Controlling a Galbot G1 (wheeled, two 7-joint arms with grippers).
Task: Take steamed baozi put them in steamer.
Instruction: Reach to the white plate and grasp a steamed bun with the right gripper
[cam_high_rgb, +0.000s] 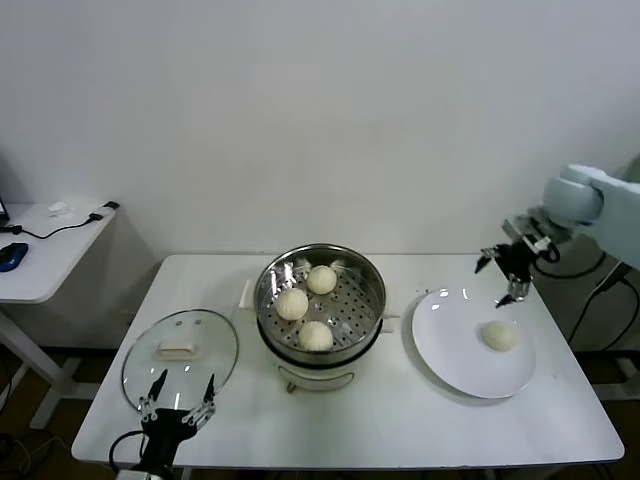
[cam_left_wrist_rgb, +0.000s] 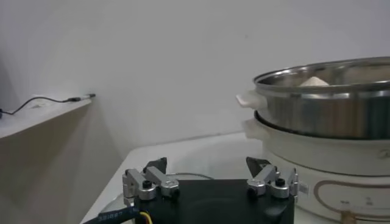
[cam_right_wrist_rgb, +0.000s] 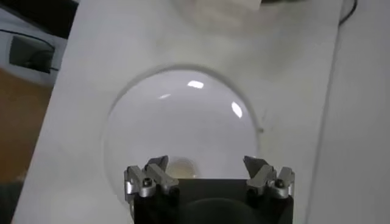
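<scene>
Three cream-white baozi (cam_high_rgb: 306, 305) lie in the shiny steel steamer (cam_high_rgb: 371, 300) on its white cooker base at the table's middle. A fourth baozi (cam_high_rgb: 500, 335) lies on the flat white plate (cam_high_rgb: 455, 355) at the right. My right gripper (cam_high_rgb: 497, 278) is open and empty, hovering above the plate's far edge, a little behind that baozi. In the right wrist view the baozi (cam_right_wrist_rgb: 181, 168) peeks out just past the open right gripper (cam_right_wrist_rgb: 206, 163) over the plate (cam_right_wrist_rgb: 177, 115). My left gripper (cam_high_rgb: 180, 393) is open and parked at the table's front left; the left wrist view shows it (cam_left_wrist_rgb: 207, 165) beside the steamer (cam_left_wrist_rgb: 329, 103).
A round glass lid (cam_high_rgb: 181, 355) with a cream handle lies on the table left of the steamer, just behind the left gripper. A side desk (cam_high_rgb: 45, 250) with cables and a mouse stands at far left. A white wall is behind the table.
</scene>
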